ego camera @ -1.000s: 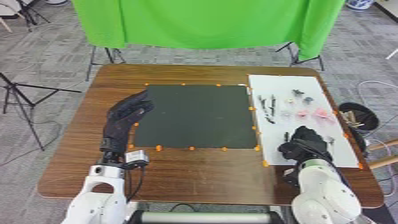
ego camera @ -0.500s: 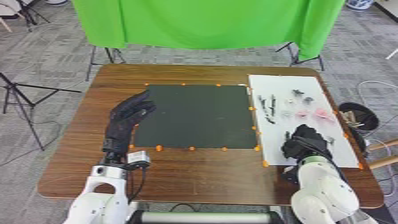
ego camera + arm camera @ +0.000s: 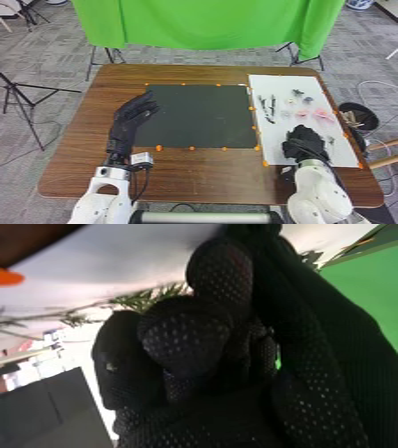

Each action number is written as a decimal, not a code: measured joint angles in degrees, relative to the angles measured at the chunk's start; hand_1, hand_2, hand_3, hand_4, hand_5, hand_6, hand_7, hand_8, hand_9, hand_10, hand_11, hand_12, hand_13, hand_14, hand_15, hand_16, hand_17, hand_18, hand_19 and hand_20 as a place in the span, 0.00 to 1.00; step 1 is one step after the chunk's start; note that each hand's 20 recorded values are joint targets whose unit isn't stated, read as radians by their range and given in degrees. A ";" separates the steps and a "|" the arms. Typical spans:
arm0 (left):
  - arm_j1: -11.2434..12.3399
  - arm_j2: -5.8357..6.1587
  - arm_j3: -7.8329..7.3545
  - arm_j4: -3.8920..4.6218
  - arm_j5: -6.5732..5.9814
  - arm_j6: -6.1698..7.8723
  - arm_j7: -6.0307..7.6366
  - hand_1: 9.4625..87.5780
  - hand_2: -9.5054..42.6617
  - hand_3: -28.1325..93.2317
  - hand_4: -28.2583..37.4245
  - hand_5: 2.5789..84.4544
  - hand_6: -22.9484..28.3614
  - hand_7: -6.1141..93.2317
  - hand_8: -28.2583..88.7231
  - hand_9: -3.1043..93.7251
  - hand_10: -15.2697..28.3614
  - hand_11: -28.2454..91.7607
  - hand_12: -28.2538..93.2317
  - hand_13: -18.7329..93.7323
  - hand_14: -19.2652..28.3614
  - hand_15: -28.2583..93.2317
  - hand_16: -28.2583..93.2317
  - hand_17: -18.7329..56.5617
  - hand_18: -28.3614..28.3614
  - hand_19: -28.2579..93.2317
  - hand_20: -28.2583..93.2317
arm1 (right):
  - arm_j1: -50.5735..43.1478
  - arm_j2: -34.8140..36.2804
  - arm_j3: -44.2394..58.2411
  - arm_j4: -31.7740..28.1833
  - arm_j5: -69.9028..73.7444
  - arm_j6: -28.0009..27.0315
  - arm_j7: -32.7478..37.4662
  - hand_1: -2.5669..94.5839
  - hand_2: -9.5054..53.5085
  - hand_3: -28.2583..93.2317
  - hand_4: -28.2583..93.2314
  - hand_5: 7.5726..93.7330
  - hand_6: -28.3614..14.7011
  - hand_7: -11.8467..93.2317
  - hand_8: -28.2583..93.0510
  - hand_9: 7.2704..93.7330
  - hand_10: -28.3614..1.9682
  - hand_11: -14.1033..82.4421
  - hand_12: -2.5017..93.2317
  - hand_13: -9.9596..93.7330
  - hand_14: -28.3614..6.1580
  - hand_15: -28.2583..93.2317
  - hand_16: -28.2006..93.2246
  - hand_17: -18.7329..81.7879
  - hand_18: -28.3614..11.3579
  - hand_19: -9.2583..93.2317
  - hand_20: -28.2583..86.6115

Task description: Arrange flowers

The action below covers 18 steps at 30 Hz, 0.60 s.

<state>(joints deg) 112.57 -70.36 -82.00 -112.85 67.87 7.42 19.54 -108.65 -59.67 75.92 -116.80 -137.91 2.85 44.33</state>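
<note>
In the head view my left hand (image 3: 132,112) is open over the left edge of the black mat (image 3: 195,116). My right hand (image 3: 305,144) is low over the near part of the white sheet (image 3: 282,85). Beyond it on the sheet are pink flowers (image 3: 322,116), a dark stem (image 3: 272,109) and small dark sprigs (image 3: 298,93). A thin sprig (image 3: 331,140) lies just right of the hand. In the right wrist view, a green leafy sprig (image 3: 140,300) runs behind my right hand (image 3: 191,341); whether they touch, I cannot tell.
Orange markers (image 3: 225,148) line the mat and sheet on the brown table (image 3: 200,172). A black bin (image 3: 358,116) with sticks stands off the right edge. A green cloth (image 3: 209,25) hangs beyond the far edge.
My left hand has shifted slightly right, its fingers a little more spread. My right hand has stayed almost in place.
</note>
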 measured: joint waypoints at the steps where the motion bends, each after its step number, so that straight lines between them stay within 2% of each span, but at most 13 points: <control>1: 0.00 -0.02 0.01 0.00 -0.01 0.00 0.00 0.34 0.01 0.79 0.22 0.50 0.46 0.23 0.17 0.49 0.63 0.43 0.34 0.52 0.75 0.43 0.22 0.39 0.73 0.35 0.38 | -0.28 0.11 0.04 0.08 0.15 0.90 -0.40 0.63 0.00 0.79 0.27 0.81 0.59 0.36 0.40 0.98 0.52 0.45 0.45 1.00 0.74 0.70 0.42 0.91 0.57 0.95 0.55; 8: -0.01 -0.19 0.17 0.03 -0.23 -0.03 -0.04 0.34 0.01 0.79 0.22 0.50 0.46 0.23 0.17 0.49 0.63 0.43 0.34 0.52 0.75 0.43 0.22 0.39 0.73 0.35 0.38 | -2.85 0.53 0.84 0.21 0.77 8.05 -3.21 0.62 0.00 0.80 0.28 0.84 0.60 0.32 0.42 0.99 0.53 0.43 0.44 1.00 0.75 0.70 0.42 0.92 0.56 0.94 0.55; 18: -0.03 -0.25 0.36 0.03 -1.12 -0.03 -0.08 0.34 0.01 0.79 0.22 0.50 0.47 0.23 0.17 0.49 0.64 0.43 0.34 0.52 0.75 0.43 0.22 0.38 0.73 0.35 0.38 | -4.25 0.69 2.24 -1.64 2.23 9.49 -4.01 0.61 0.00 0.80 0.30 0.84 0.59 0.32 0.43 1.00 0.53 0.44 0.44 1.00 0.75 0.71 0.41 0.93 0.55 0.94 0.56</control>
<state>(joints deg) 112.55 -70.61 -81.64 -112.81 66.75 7.39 19.46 -112.89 -58.98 78.16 -118.44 -135.67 12.35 40.32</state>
